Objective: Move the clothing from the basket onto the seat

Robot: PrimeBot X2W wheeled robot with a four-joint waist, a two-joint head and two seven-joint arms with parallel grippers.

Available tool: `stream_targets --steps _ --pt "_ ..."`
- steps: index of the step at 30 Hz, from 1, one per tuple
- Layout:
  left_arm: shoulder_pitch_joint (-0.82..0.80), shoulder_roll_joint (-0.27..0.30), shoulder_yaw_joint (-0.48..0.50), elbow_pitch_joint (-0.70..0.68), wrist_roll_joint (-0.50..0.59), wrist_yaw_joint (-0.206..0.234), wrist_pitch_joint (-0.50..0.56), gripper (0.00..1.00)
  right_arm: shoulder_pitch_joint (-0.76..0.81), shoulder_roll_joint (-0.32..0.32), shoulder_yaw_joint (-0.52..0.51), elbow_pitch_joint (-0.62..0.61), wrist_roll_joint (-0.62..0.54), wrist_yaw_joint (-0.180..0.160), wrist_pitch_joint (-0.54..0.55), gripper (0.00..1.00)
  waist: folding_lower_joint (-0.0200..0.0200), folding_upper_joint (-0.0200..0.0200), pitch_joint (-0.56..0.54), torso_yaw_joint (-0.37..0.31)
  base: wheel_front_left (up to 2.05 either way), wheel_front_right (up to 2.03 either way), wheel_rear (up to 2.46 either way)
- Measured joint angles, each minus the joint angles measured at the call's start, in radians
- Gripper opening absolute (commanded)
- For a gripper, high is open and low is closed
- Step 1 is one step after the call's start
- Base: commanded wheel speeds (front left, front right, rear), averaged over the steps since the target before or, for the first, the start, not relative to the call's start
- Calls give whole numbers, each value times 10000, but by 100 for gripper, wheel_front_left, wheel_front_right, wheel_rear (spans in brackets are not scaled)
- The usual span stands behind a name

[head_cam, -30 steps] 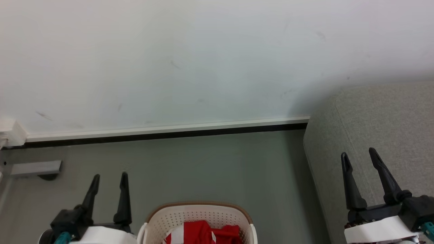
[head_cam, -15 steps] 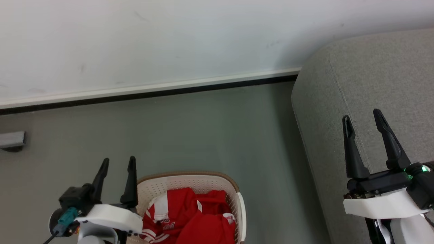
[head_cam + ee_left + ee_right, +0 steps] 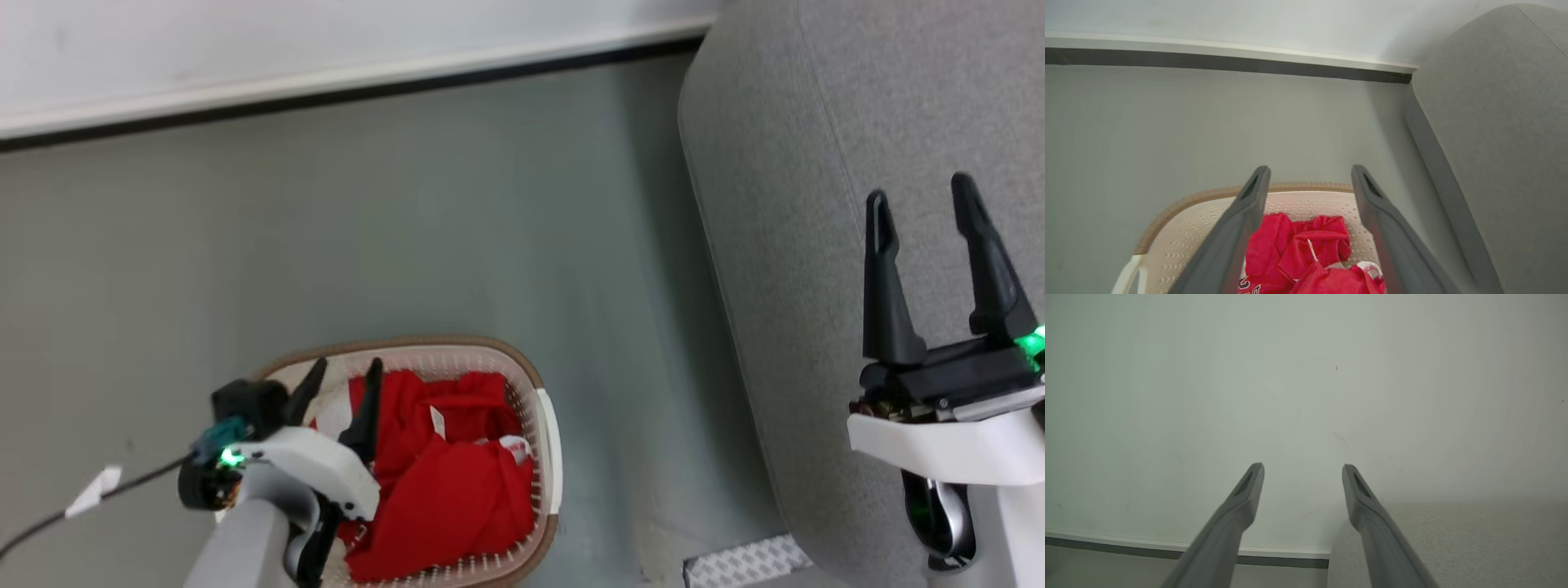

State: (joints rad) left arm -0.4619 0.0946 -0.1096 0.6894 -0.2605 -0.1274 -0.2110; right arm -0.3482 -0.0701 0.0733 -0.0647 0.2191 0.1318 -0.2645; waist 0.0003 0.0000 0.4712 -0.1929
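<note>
left pincer [image 3: 347,369] hung spread above perforated oval basket [image 3: 424,341] | red clothing [image 3: 457,482] lay crumpled inside | floor [image 3: 408,204] open around basket | right pincer [image 3: 921,189] gaped before rounded fabric seat [image 3: 784,163], right of basket

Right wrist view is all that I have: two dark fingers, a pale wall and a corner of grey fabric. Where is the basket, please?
Observer: In the head view the basket stands on the floor to the left of the sofa, with bare floor between them.
Operator: Is the shirt inside it?
Observer: Yes, the red shirt lies crumpled in the basket, and none of it is on the sofa.
Operator: And what is the left hand doing?
Observer: The left hand is open over the left part of the basket and grips nothing. In its wrist view the shirt shows between the two fingers.
</note>
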Motion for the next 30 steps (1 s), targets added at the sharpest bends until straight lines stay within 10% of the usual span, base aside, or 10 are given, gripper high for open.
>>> stream_targets --steps 30 --pt "-3161 2464 -5898 2489 -4174 -38 4571 100 -1252 171 -36 -1503 999 0 0 100 -2 0 3525 -1515 0 0 0"
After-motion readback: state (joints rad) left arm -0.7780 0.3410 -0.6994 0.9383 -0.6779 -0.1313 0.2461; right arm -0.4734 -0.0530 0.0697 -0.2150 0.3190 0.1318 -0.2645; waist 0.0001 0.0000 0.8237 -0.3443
